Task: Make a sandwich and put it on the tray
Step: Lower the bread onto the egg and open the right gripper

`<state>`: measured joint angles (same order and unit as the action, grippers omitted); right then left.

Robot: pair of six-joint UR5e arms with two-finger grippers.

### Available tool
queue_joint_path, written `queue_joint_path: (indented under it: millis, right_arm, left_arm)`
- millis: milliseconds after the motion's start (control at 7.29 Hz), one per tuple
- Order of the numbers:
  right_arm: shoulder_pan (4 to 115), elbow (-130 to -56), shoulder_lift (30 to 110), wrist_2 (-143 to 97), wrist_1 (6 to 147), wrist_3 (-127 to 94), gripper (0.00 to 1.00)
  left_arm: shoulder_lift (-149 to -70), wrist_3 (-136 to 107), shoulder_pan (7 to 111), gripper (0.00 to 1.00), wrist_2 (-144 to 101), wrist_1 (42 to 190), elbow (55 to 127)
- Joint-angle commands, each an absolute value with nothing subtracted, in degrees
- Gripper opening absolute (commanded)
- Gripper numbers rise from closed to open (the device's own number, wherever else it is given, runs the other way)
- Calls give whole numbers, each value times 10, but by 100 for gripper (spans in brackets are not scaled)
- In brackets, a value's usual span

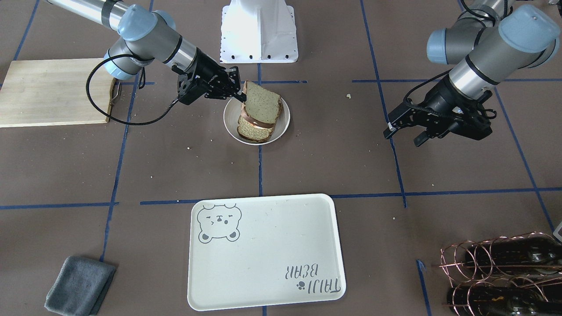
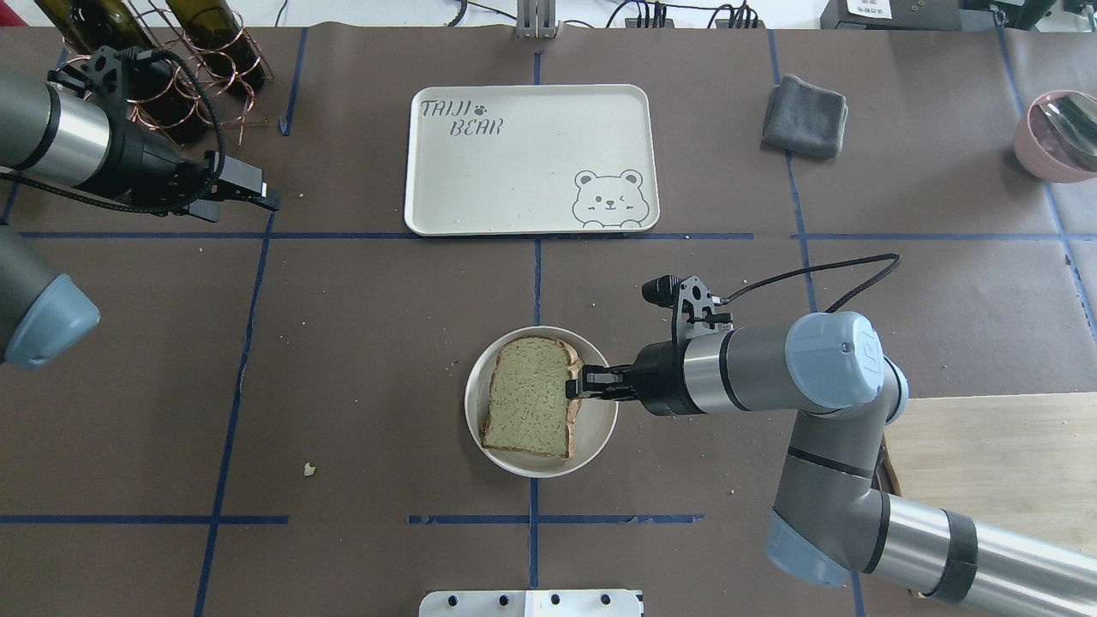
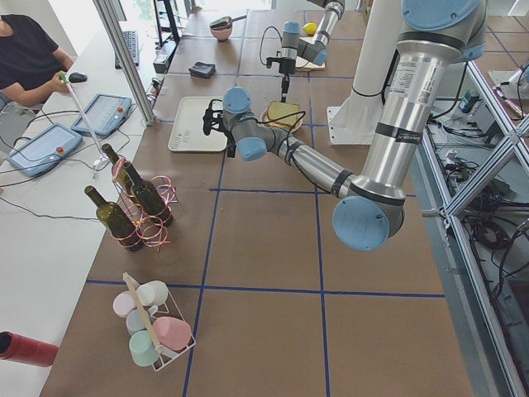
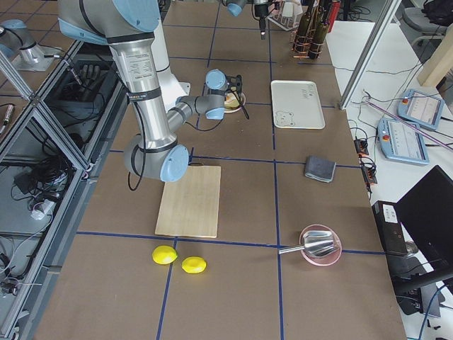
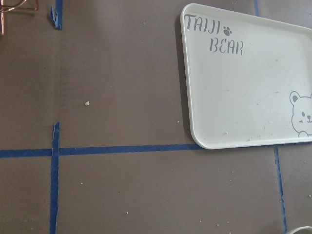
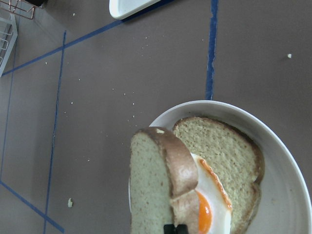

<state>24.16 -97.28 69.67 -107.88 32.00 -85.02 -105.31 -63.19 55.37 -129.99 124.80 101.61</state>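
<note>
My right hand [image 2: 572, 387] clamped the top bread slice [image 2: 527, 394], tilted over the plate [image 2: 600, 437]. Only its wrist camera showed the egg [image 6: 214, 195] on the lower slice [image 6: 229, 146]. My left hand [image 1: 403, 134] hung unclenched, apart from the tray [image 2: 514, 171].

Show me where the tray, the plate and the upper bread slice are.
tray [image 2: 523, 163]: overhead view, bare middle.
plate [image 2: 598, 426]: overhead view, bare right wall.
upper bread slice [image 2: 527, 394]: overhead view, its face.

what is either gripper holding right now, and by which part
The right gripper pinches the top bread slice by its crust edge, tilted above the egg and lower slice on the plate. The left gripper is open and empty.
</note>
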Motion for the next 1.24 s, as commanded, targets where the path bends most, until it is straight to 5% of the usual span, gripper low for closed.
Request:
queue_joint_path:
  millis: [0,137,275,1098]
  right_arm:
    - [254,-962,696,-1078,323,-857,36]
    - [259,-957,696,-1078,323,-858,79]
    - [267,-950,692,-1077,323,-873,99]
    - [430,-966,669,-1228,601,-788,100]
  left_arm:
    - [-1061,-632,553,100,-1300,1248,1012]
    - [-1067,-637,553,100,-1300,1248,1005]
    - [-1081,-660,548,100,-1300,1249,998]
    - [-1127,-810,369,100,-1142,1228,1009]
